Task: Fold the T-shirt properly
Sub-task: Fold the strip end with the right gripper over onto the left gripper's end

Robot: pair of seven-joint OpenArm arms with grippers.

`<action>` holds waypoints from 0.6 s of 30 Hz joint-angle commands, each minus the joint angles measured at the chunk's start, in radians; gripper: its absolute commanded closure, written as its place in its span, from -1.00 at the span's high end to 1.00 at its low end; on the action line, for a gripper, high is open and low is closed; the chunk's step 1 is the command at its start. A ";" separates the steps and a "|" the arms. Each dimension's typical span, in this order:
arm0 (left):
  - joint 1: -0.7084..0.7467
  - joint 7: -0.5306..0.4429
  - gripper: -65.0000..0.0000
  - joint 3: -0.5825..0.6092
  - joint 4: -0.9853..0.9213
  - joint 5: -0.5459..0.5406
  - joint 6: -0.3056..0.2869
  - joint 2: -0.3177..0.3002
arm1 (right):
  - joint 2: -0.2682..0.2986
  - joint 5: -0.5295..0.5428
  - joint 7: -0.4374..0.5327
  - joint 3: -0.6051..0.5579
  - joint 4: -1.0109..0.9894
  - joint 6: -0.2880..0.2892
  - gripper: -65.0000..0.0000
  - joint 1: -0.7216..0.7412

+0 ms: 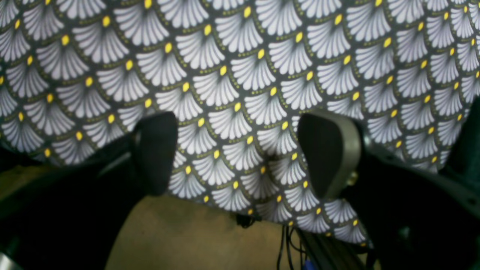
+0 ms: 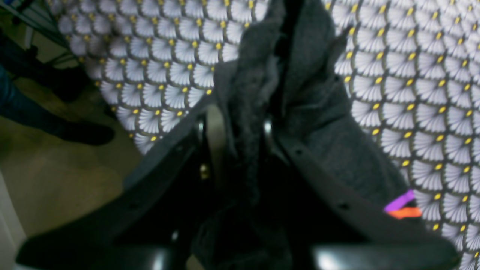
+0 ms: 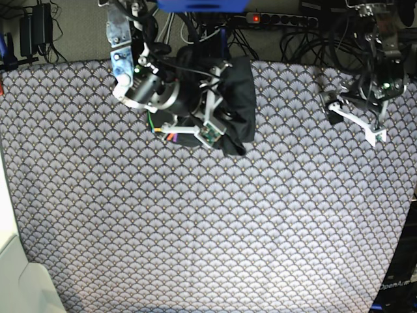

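The T-shirt (image 3: 242,124) is a bunched dark charcoal heap at the back middle of the patterned table (image 3: 208,222). My right gripper (image 3: 221,98) is shut on a gathered fold of it. In the right wrist view the fabric (image 2: 318,112) rises between the closed fingers (image 2: 215,138), and a purple and orange bit of print (image 2: 401,206) shows at the lower right. My left gripper (image 3: 335,107) is open and empty at the back right, well apart from the shirt. In the left wrist view it (image 1: 243,150) hangs over bare tablecloth near the table's edge.
The fan-patterned cloth (image 1: 240,67) covers the whole table. A power strip and cables (image 3: 280,19) lie behind the back edge. A person's legs and shoe (image 2: 75,131) stand on the floor beside the table. A white object (image 3: 13,274) sits at the front left.
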 commanded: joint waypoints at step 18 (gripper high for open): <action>0.004 -0.007 0.61 -0.002 0.080 -0.003 -0.001 -0.011 | -0.024 0.080 0.024 -0.001 -0.056 0.003 -0.12 0.034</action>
